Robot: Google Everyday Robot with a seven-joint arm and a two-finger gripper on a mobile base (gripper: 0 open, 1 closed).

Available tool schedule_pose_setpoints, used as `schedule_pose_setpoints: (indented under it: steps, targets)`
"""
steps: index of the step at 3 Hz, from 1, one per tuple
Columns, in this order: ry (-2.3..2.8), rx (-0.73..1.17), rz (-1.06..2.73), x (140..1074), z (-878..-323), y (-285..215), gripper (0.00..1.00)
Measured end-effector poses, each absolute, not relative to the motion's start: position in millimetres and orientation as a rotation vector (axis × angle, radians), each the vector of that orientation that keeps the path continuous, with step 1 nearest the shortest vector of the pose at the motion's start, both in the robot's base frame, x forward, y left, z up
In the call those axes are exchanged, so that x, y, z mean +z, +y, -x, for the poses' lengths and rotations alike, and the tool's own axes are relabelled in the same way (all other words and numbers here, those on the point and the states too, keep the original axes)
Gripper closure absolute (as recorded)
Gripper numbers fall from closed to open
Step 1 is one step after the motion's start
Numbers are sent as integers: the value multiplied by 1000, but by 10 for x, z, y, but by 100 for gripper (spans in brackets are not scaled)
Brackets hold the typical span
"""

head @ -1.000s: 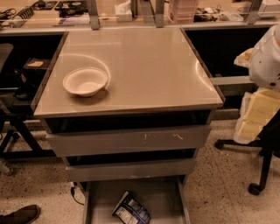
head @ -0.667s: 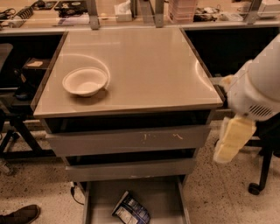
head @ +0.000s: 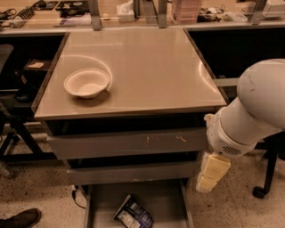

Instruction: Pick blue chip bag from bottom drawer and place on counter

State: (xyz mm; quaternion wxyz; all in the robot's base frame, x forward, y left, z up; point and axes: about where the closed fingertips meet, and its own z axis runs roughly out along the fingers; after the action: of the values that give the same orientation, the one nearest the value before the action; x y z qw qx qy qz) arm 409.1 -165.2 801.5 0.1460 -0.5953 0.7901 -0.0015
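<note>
Beige counter [head: 147, 67] holds white bowl [head: 87, 83]; speckled floor [head: 40, 196]; gripper [head: 213, 174] beside drawers [head: 129, 143], state unclear.

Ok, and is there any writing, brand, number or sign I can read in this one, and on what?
No text can be read in this picture.
On the chip bag in the bottom drawer: white panels with print, too blurred to read.
On the boxes on the back desk: too small to read.
On the top drawer front: pale scratches, not writing.
On the gripper, right of the drawers above the floor: no marking visible.
</note>
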Motion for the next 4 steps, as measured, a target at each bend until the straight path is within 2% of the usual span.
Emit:
schedule_pose_setpoints:
  steps: [1,3,4]
  targets:
    - [2299,68,1712,7798,-4020,-1614,0]
    - [2372,333,1655,6107,-3767,-1271,0]
    - [2375,331,1661,6134,-3753,-1277,0]
